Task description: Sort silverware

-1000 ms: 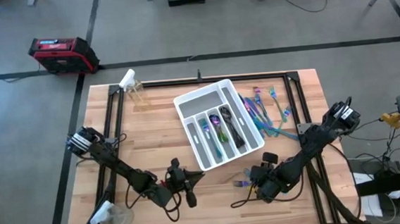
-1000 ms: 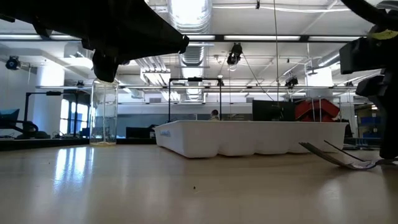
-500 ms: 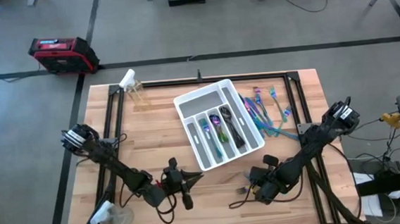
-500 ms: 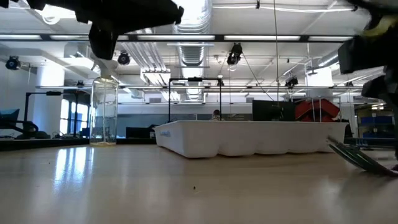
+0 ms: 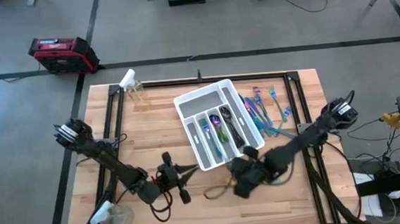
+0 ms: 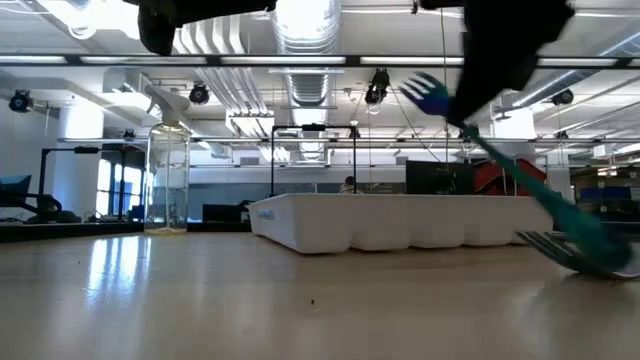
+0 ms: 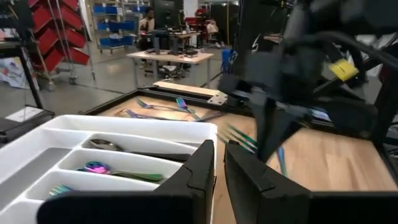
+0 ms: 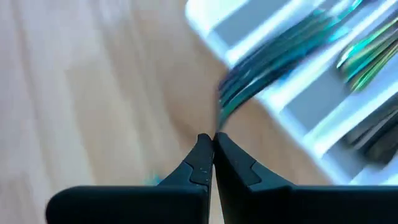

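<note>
We see the right gripper (image 5: 226, 183) stretched low across the table to the tray's (image 5: 185, 101) near corner, its jaws pinching a teal fork (image 6: 520, 170) that tilts up in the low view, motion-blurred. The left gripper (image 5: 184, 172) hovers above the near left of the table, its fingers (image 7: 202, 165) almost pressed together and holding nothing. More silverware (image 5: 265, 111) lies loose just right of the tray, and some lies in its compartments. No writing is legible to us.
</note>
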You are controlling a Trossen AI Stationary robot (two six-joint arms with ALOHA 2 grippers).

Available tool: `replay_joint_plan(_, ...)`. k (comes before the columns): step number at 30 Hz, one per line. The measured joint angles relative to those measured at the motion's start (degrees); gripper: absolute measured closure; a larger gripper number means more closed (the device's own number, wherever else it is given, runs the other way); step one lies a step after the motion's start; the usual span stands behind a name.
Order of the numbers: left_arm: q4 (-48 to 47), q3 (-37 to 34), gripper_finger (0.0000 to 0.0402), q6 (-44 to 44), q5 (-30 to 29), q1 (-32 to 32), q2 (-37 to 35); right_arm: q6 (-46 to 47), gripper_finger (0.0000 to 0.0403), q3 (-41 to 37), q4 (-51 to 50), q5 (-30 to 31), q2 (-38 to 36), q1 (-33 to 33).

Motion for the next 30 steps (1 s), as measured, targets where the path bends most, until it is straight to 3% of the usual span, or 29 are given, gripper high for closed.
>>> replay_joint_plan(17, -8.5, -0.2, 0.0377, -2.6, -0.1, -1.5, -4.8, -15.7, 0.0403, 0.6, 8.9, -4.1, -0.1, -22.6)
replay_joint_plan(25, -17.2, -0.2, 0.0377, -11.9, -0.1, -1.5, -4.7, -16.8, 0.0403, -0.8, 8.5, -6.3, -0.1, -22.0)
replay_joint_plan(30, -17.7, -0.2, 0.0377, -12.5, -0.1, -1.5, -4.7, -16.5, 0.0403, -2.3, 8.8, -8.1, -0.1, -20.8)
